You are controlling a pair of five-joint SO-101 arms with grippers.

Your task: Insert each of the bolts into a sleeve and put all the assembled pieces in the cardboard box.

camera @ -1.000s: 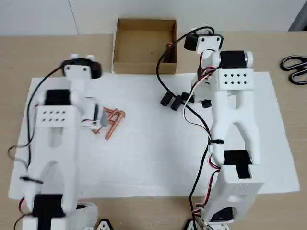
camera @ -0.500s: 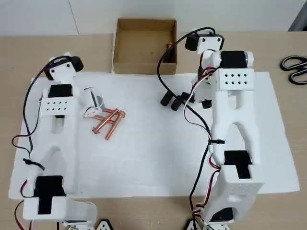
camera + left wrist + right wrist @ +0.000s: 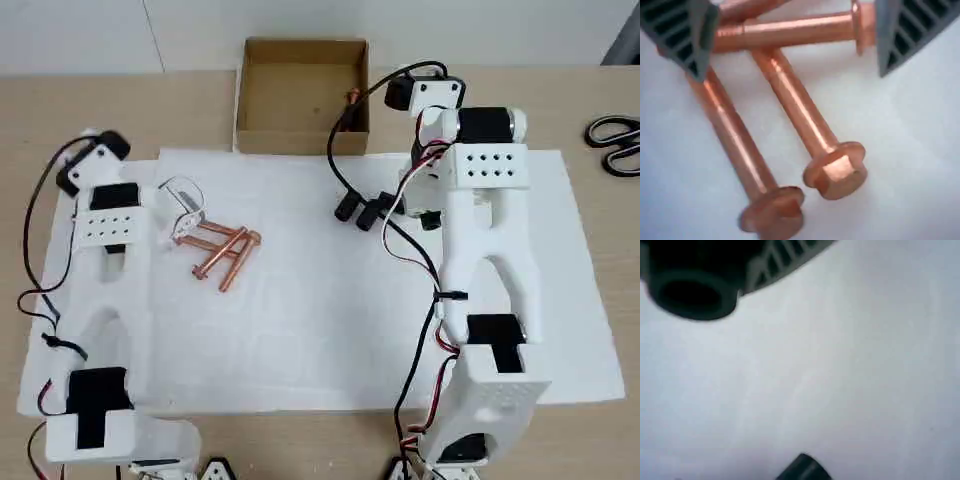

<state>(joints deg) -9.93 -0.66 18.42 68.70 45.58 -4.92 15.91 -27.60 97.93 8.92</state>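
The left gripper [image 3: 792, 50] is held spread over the copper bolts [image 3: 225, 250]. The right gripper's [image 3: 408, 205] state, beside the black sleeves [image 3: 360, 210], cannot be told.

A pale wooden bench [image 3: 120, 110] is covered over most of its middle by a white sheet [image 3: 300, 330], and an open-topped cardboard box [image 3: 290, 142] is set at the sheet's far edge. A pair of scissors [image 3: 615, 140] is laid on the bare wood at the right. On the sheet, copper bolts [image 3: 225, 250] are heaped toward the left and black sleeves [image 3: 360, 210] are gathered toward the right.
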